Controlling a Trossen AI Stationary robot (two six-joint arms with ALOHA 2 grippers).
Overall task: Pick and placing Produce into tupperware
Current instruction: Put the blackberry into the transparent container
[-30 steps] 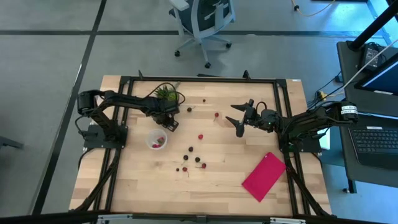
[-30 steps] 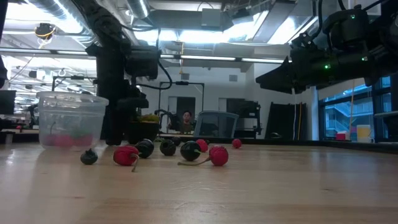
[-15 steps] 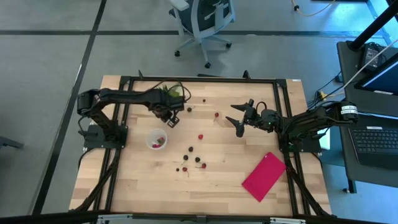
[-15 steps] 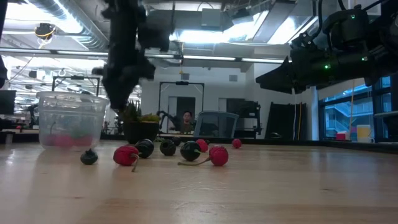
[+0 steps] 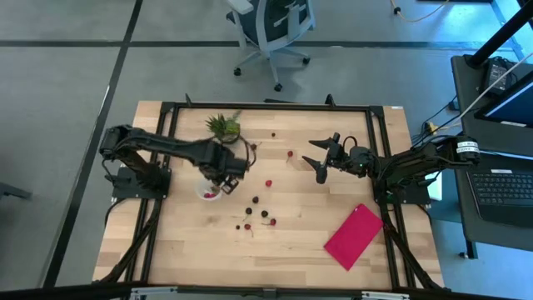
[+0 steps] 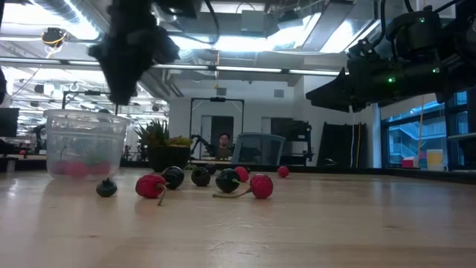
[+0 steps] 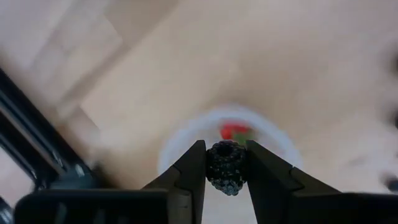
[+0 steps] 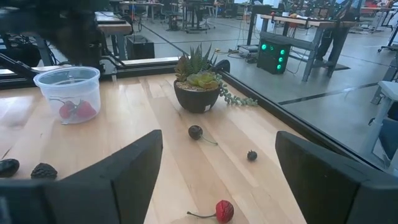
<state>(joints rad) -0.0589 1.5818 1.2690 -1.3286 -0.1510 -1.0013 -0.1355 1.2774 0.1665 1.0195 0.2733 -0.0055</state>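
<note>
My left gripper (image 7: pixel 226 182) hangs over the tupperware (image 5: pixel 205 193), shut on a dark bumpy berry (image 7: pixel 227 163). The tupperware, a small translucent round cup (image 8: pixel 68 93), stands on its base and has red pieces (image 7: pixel 233 130) inside. More produce, red and dark (image 5: pixel 256 200), lies loose on the table near its middle; in the low view the pieces sit in a row (image 6: pixel 172 177). My right gripper (image 5: pixel 321 164) waits open above the table's right half, apart from everything. My left gripper pinches the dark berry by its two sides (image 7: pixel 211 167) between the free ends of both fingers, which point down from above. The berry is lifted clear, above the tupperware's open mouth (image 7: pixel 186 134).
A green potted plant (image 5: pixel 223 127) stands near the far edge, just beyond the tupperware. A flat pink-red rectangle (image 5: pixel 353 236) lies toward the near right corner. Single berries (image 5: pixel 290 153) lie between the plant and my right gripper. Black frame rails (image 5: pixel 266 106) run along the table.
My left gripper has risen from beside the plant and moved toward the near edge. It now stands over the tupperware. The plant, earlier covered by the arm, shows fully.
</note>
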